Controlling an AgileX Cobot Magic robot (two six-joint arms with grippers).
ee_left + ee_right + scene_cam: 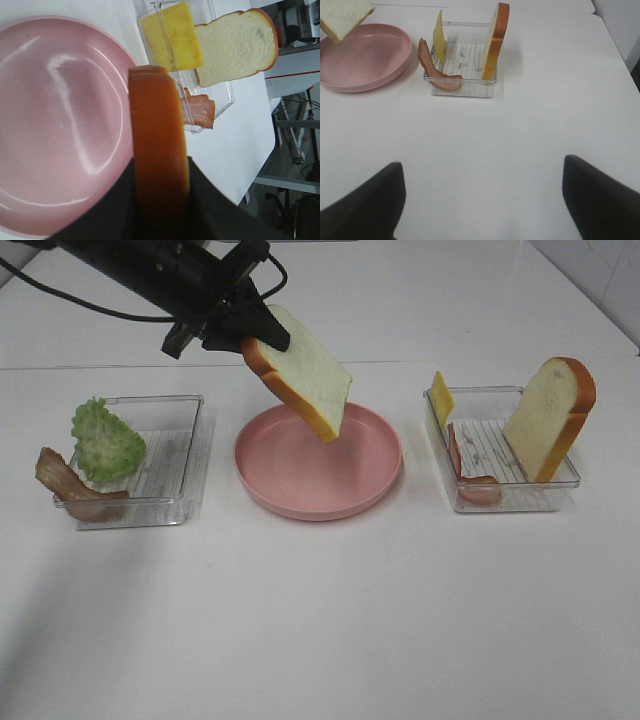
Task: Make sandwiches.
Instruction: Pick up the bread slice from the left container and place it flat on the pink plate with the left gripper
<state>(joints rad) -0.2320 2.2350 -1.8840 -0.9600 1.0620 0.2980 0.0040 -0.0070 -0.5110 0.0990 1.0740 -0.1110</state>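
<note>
My left gripper is shut on a white bread slice with an orange-brown crust and holds it tilted in the air above the round pink plate. In the left wrist view the crust edge sits between the jaws over the plate. A second bread slice leans upright in the right clear tray, with a yellow cheese slice and a bacon strip. Green lettuce and another bacon strip are in the left tray. My right gripper is open, well above bare table.
The plate holds nothing. The white table has a far edge behind the trays. In the right wrist view the right tray and the plate lie well ahead of the open fingers.
</note>
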